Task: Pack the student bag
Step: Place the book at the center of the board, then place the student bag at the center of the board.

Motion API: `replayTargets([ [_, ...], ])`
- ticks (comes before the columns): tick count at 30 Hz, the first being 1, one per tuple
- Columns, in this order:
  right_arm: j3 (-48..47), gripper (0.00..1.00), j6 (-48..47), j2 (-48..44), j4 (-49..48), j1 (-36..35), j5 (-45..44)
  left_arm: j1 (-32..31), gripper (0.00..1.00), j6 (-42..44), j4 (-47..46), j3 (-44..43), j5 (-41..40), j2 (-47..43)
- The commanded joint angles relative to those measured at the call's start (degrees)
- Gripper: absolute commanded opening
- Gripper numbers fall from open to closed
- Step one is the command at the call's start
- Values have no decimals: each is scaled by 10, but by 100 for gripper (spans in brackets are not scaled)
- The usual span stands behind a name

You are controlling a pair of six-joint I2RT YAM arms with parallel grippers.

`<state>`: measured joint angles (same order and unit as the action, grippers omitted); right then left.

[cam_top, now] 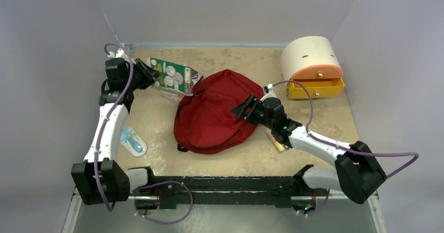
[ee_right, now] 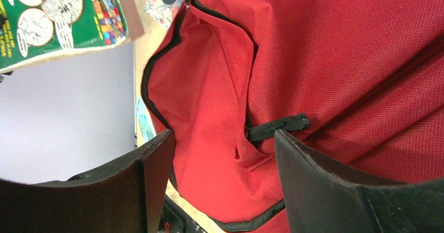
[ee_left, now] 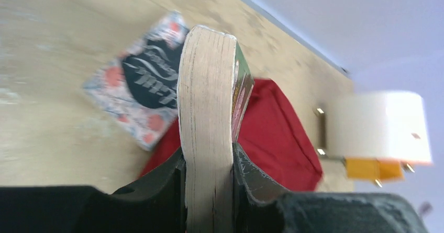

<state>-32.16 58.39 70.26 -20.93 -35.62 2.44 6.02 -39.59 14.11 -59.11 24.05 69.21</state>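
The right hand [ee_right: 222, 139] hangs open over the student bag [ee_right: 340, 60], whose mouth lies slack beneath it. Farther off, the left hand [ee_left: 208, 162] clamps a green paperback [ee_left: 207, 97] by its pages. Pushed at that unheld opening, it may snag or shove the bag.

1. Table [cam_top: 157, 115]: beige marbled stone-look top, glossy finish.
2. Back wall [cam_top: 225, 13], left wall [cam_top: 36, 86], right wall [cam_top: 403, 60]: plain pale grey panels, boxing the table in on three sides.
3. Near side: grey metal ledge [cam_top: 235, 223] runs along the front edge.
4. Light: even and diffuse, shadows soft, slight lavender tint on the walls.
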Motion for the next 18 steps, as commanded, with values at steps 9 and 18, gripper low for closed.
replayTargets([
  [9,-25,72,-34,10,3,1,16,46,0,-57,-127,-11,-23,111],
  [18,-5,73,-38,-17,29,1,19,58,20,-31,-78,-48,-116,199],
])
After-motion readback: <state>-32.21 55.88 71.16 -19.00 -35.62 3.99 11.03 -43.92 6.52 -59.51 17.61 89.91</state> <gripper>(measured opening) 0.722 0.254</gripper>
